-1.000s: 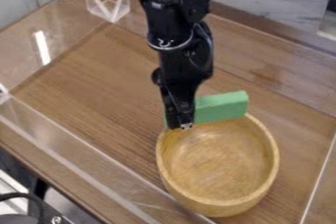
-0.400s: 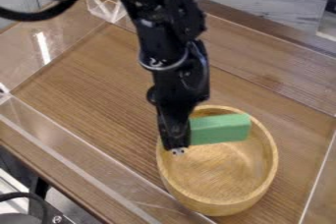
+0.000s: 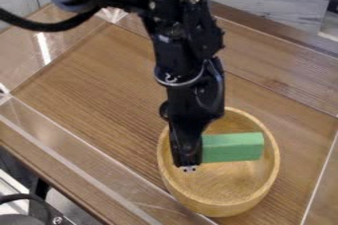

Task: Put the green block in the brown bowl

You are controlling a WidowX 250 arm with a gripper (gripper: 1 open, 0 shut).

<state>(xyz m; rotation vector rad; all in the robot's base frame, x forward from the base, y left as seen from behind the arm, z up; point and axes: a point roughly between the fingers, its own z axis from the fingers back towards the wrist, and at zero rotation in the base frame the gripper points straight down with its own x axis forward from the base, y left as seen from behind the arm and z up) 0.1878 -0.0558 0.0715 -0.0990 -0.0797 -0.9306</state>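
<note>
Gripper [image 3: 189, 160] clamped tight on one end of green block [image 3: 234, 147] — block sticks out sideways, level. Block hangs inside brown bowl [image 3: 251, 194], just above wooden bottom, near middle. Step in hand: let go. Do well: go low first so block not bounce — keep clear of thick rim. Open fingers slow, then lift straight up. Bowl sits on table [image 3: 93, 81].

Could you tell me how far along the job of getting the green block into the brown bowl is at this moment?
Done: the green block is picked up and now sits over the inside of the brown bowl. In hand: the gripper is shut on one end of it, fingertips down inside the rim. Left: letting go so the block rests in the bowl, then lifting the arm clear.
</note>
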